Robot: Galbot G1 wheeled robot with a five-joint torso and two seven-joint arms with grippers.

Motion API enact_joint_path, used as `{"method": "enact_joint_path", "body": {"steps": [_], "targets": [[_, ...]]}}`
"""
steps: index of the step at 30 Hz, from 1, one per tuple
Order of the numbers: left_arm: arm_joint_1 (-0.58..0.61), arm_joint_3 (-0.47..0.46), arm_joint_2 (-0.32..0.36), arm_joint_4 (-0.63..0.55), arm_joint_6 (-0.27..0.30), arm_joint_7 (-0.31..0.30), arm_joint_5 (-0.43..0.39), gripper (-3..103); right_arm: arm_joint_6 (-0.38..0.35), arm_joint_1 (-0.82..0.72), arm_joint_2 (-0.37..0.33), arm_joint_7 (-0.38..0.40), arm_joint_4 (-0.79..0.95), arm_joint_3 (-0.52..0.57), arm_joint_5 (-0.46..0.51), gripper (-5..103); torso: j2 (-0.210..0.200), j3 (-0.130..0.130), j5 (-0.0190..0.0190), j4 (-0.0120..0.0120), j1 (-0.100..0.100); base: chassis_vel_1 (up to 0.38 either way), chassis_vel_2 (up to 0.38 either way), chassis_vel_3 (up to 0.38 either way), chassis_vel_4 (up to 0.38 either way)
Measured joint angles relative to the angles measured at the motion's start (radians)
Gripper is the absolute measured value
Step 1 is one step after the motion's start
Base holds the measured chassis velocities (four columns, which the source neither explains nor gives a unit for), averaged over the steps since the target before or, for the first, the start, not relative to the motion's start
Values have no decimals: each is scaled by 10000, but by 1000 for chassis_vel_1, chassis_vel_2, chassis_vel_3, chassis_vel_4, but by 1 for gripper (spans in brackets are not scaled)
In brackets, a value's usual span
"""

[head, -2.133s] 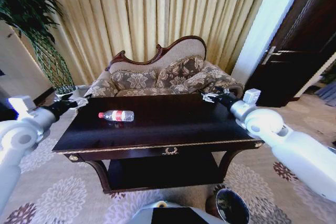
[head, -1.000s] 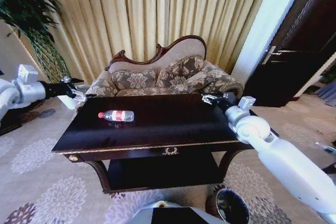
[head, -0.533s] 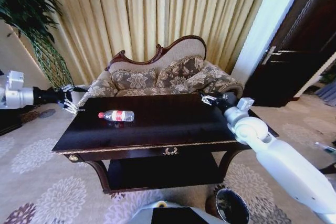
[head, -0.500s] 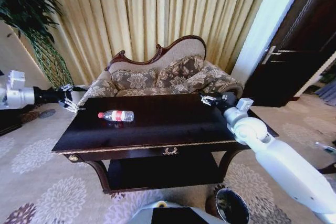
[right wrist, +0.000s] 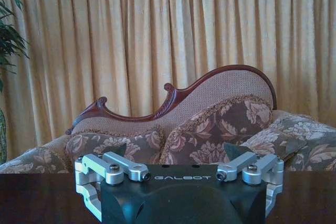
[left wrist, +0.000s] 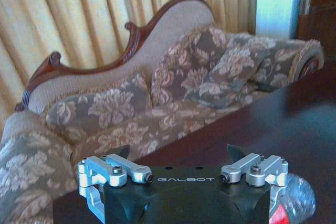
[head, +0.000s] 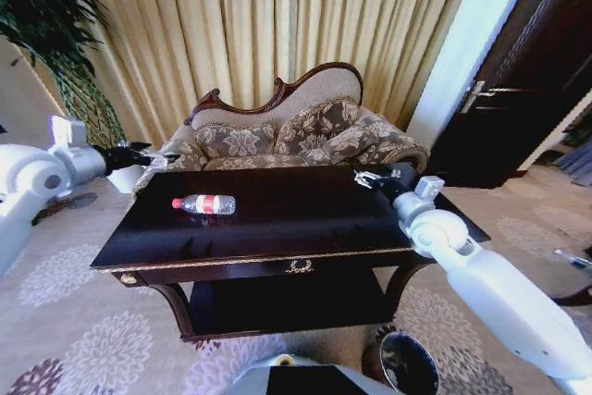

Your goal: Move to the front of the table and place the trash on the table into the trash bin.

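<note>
Only one bottle (head: 203,203) visible.

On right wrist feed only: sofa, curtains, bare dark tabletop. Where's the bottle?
Observer: Head view has the bottle lying on its side on the left part of the table. It is well apart from the right claw, which is over the far right edge.
Operator: Left claw anywhere near it?
Observer: The left claw hangs open by the far left corner, just beyond the bottle. Its wrist view catches the bottle beside the claw body.
Operator: Bin?
Observer: The trash bin stands on the carpet in front of the table, on the right side.
</note>
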Motion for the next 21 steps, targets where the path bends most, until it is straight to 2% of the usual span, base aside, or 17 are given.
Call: {"method": "enact_joint_path", "body": {"steps": [3,9,11,12,14,17,18,21], "targets": [[-29,246,-33,-115,-12,-741,-397,100,10,-17,71,0,-62,-6,-54,100,-1,0,1,-9,0,0,0,0,0],[5,463,-255,-357,-40,-780,-519,100,38,-8,81,13,-106,-11,-90,100,-1,0,-1,-8,0,0,0,0,0],[-95,768,-265,-184,-58,165,-221,100,69,-58,42,28,-116,-4,-123,100,-1,0,-1,-7,0,0,0,0,0],[-95,768,-265,-184,-58,165,-221,100,69,-58,42,28,-116,-4,-123,100,-1,0,-1,-7,0,0,0,0,0],[-149,1151,48,-86,-68,821,83,100,116,-74,16,35,-164,34,-140,100,0,0,-3,-10,0,0,0,0,0],[-163,1316,225,-70,-71,1114,284,100,141,-74,-1,36,-207,59,-145,100,-1,0,1,-7,0,0,0,0,0],[-200,1607,493,-29,-80,1622,697,100,167,-54,-18,23,-295,80,-147,100,0,0,0,-4,-1,0,0,0,0],[-254,1815,633,-21,-86,1979,1090,100,196,1,8,-24,-378,72,-147,100,0,0,-1,-6,-1,0,0,0,0]]}}
